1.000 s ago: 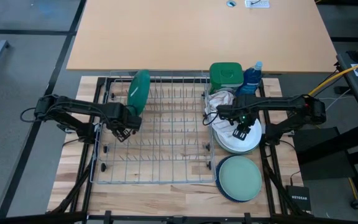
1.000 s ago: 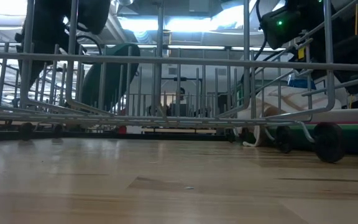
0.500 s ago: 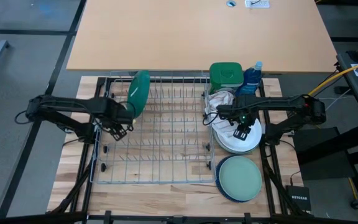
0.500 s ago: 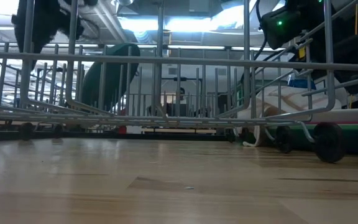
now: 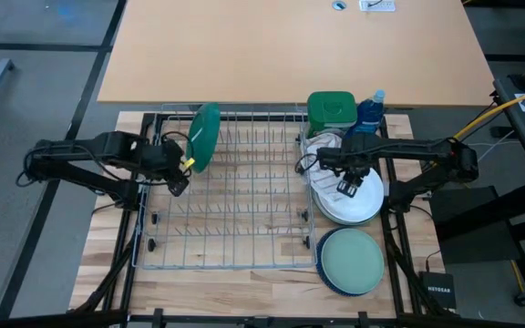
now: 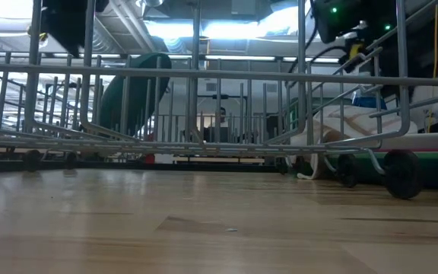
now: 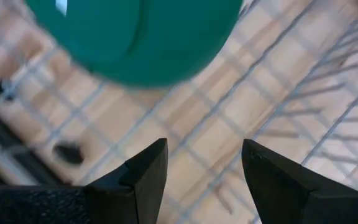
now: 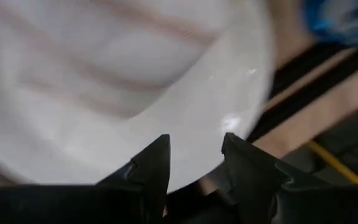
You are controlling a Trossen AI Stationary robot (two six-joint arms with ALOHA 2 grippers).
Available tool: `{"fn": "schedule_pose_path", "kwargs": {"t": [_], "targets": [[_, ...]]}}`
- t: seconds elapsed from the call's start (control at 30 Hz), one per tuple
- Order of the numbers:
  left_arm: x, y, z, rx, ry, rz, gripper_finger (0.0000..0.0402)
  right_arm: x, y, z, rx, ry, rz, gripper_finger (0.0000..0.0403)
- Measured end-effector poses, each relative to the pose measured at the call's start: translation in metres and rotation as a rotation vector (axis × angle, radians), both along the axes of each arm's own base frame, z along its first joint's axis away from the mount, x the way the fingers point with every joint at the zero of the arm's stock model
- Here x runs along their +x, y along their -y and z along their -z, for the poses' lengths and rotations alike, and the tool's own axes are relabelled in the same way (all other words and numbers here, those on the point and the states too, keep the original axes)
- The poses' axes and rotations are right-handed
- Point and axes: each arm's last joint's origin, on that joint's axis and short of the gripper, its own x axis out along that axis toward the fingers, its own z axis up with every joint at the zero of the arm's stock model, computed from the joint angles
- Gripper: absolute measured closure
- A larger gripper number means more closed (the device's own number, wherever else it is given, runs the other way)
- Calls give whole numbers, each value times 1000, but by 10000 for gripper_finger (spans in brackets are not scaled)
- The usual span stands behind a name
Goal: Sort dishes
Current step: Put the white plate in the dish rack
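Dishes are in three spots on the worktop. One dark green plate [image 5: 204,135] stands on edge in the wire drying rack [image 5: 231,260], in the rack's far-left corner, and you can see it upright behind the rack bars from the low view too [image 6: 131,91]. A stack with a white plate [image 5: 365,205] on top sits just off the rack's right side, with a darker green rim peeking out underneath. Closer to the worktop's near edge, right by the rack's near-right corner, there's a second stack with a light green plate [image 5: 352,259] on top and a navy rim showing under it.

The right pincer [image 5: 348,185] hangs over the white plate, fingers apart with a modest gap and nothing between them; its wrist view shows the white plate [image 8: 123,81] right below the fingertips [image 8: 151,155]. Can't tell if it's touching.

The left pincer [image 5: 179,179] is by the rack's left side, just beside the dark green plate, about half open and empty. Its wrist view looks down past both fingers [image 7: 148,168] at the rack wires and the green plate [image 7: 135,37].

Partly on top of the white plate there's a crumpled beige-and-white cloth [image 5: 322,146], then a green square-lidded tub [image 5: 330,110] and a blue bottle [image 5: 368,116] at the worktop's far edge.
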Motion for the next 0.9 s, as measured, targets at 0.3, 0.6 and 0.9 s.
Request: {"fn": "schedule_pose_path", "kwargs": {"t": [0.3,0.6,0.9], "targets": [[9,-1,-6,69,91,75,206,6,10,3,-121,73,44,249],[9,-1,-6,79,91,75,206,-1,51,4,-76,121,63,249],[9,-2,-6,96,91,61,206,-9,87,5,14,228,-55,249]]}}
